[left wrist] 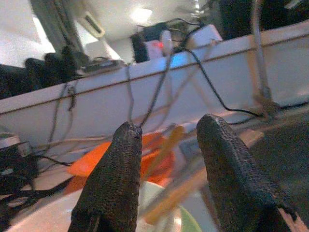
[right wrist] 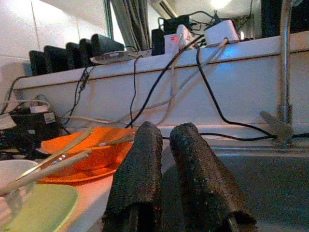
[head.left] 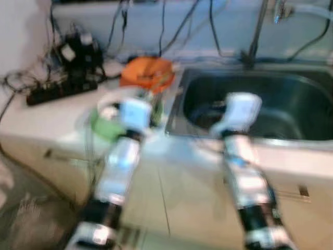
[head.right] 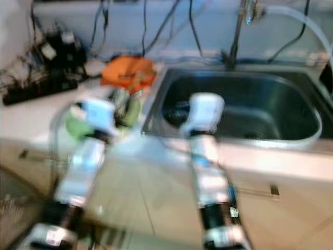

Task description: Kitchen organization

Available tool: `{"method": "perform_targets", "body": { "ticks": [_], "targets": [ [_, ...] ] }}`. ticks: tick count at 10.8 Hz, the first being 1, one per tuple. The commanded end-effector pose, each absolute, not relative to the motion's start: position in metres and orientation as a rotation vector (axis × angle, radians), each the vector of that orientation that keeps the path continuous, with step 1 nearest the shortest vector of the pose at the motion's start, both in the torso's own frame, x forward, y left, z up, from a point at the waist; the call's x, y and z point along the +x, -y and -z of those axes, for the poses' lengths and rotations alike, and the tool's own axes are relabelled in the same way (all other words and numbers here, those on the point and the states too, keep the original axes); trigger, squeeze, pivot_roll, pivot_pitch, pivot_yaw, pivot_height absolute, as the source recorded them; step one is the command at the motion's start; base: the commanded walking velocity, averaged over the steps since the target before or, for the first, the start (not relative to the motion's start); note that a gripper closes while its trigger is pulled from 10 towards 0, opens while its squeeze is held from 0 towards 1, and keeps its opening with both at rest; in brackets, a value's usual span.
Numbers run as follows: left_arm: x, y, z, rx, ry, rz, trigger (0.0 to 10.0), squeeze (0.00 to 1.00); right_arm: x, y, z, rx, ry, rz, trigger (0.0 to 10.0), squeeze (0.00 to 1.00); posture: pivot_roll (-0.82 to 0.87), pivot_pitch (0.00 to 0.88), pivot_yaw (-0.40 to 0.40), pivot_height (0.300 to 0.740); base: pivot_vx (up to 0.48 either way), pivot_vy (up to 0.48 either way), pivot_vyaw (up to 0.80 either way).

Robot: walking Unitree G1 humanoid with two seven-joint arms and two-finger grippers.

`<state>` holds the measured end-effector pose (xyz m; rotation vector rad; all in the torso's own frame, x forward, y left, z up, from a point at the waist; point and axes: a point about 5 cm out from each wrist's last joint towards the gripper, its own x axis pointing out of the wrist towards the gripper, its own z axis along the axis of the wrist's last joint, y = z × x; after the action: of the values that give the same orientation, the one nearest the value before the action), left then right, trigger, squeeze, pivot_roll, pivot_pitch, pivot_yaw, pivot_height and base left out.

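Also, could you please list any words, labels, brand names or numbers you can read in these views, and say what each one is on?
No text can be read in any view.
White label on the black box left of the orange bowl: print too blurred to read.
White adapter on the ledge: no legible marking.
Power strip on the counter: blurred, nothing readable.

A pale worktop (head.left: 47, 117) runs across the frame, with a steel sink (head.right: 291, 136) sunk into its right half. Behind it stands a light wall (head.left: 229, 26) crossed by dark cables (head.left: 179, 28). Cream cabinet fronts (head.left: 192, 208) fill the lower frame.
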<state>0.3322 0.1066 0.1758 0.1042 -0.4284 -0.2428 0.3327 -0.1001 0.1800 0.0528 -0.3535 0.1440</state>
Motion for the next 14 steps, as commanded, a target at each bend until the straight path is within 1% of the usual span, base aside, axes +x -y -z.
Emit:
{"method": "perform_targets", "body": {
  "ticks": [1, 7, 9, 13, 14],
  "targets": [
    [0.3313, -0.0996, -0.1786, 0.103, 0.44, 0.268, 10.0, 0.0, 0.3339, 0.1079, -0.1801, 0.043, 0.354, -0.121, 10.0, 0.0, 0.04, 0.0, 0.105, 0.74, 0.27, 0.0, 0.0],
    [0.33, -0.0971, -0.1783, 0.099, 0.444, 0.282, 10.0, 0.0, 0.3342, 0.1069, -0.1805, 0.045, 0.356, -0.127, 10.0, 0.0, 0.04, 0.0, 0.105, 0.74, 0.286, 0.0, 0.0],
    [0.3298, -0.0968, -0.1788, 0.098, 0.445, 0.282, 10.0, 0.0, 0.3345, 0.1066, -0.1801, 0.051, 0.347, -0.127, 10.0, 0.0, 0.04, 0.0, 0.104, 0.74, 0.292, 0.0, -0.64],
    [0.3298, -0.0969, -0.1799, 0.096, 0.45, 0.289, 10.0, 0.0, 0.3347, 0.1055, -0.1801, 0.048, 0.353, -0.126, 10.0, 0.0, 0.05, 0.0, 0.104, 0.74, 0.294, 0.0, 0.0],
    [0.3287, -0.0958, -0.1815, 0.094, 0.463, 0.3, 10.0, 0.0, 0.3349, 0.1056, -0.1803, 0.048, 0.354, -0.125, 10.0, 0.0, 0.05, 0.0, 0.104, 0.74, 0.0, 0.0, 0.0]
  ]
}}
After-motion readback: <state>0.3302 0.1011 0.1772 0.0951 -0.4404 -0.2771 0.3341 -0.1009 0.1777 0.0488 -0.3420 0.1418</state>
